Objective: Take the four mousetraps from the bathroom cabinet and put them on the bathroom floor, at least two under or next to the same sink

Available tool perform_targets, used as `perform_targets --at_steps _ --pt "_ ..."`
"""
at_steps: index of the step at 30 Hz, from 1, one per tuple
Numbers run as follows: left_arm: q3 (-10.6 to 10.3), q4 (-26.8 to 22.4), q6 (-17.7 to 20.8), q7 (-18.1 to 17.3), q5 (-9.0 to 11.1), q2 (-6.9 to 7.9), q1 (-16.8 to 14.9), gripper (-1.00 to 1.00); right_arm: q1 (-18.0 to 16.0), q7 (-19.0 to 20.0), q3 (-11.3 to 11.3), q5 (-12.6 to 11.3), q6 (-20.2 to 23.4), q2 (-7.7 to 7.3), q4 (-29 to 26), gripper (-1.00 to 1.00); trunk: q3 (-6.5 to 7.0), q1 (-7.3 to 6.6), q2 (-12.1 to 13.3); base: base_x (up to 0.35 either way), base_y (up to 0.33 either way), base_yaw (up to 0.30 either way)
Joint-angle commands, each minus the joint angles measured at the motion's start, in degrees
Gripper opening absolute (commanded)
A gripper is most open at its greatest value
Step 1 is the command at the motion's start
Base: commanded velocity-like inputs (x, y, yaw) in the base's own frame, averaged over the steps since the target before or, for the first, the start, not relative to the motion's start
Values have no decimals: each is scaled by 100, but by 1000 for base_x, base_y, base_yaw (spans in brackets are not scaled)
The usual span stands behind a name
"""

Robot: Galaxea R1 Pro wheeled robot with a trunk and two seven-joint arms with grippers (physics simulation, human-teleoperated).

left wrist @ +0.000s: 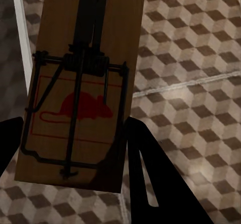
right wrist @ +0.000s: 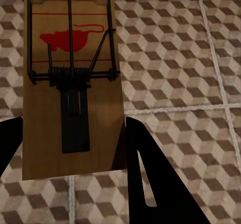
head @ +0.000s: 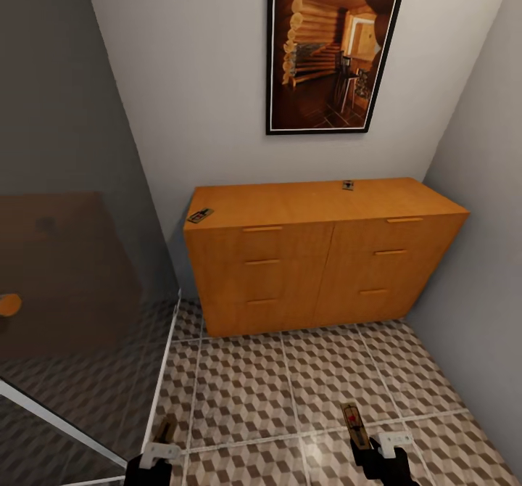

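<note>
Left gripper [head: 161, 448] and right gripper [head: 371, 448] high over floor [head: 246, 392], one mousetrap [left wrist: 80, 83] between left's fingers, another [right wrist: 70, 78] in right's. Cabinet [head: 319, 254] ahead of both, against wall; two traps on top: left-front corner [head: 200, 215], right-rear [head: 349, 185].

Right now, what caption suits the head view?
Both grippers hold brown wooden mousetraps above patterned tiles; two more lie atop the orange-brown cabinet.

A wooden mousetrap [left wrist: 80, 83] with a red mouse print and dark wire spring fills the left and centre of the frame, clamped between the two black fingers [left wrist: 155, 179] of the left gripper [left wrist: 70, 158]. Behind it lies the cube-patterned tiled floor [left wrist: 191, 58], with a white strip [left wrist: 22, 38] at the upper left.
</note>
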Motion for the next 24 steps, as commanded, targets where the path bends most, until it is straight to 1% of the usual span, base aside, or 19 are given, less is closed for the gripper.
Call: perform_targets --at_steps 1,6,24 --pt "-30 23 -33 -30 40 -5 -9 -100 -3 22 30 -65 -21 -5 5 -100 -5 0 -3 0 0 106" --pt "-32 25 -28 -30 41 -18 -9 -100 -2 18 26 -69 -21 2 10 -100 -5 0 -3 0 0 225" --pt "-32 30 -16 -49 39 -35 -9 -100 -2 18 22 -71 -21 1 5 -100 -5 0 -3 0 0 277"
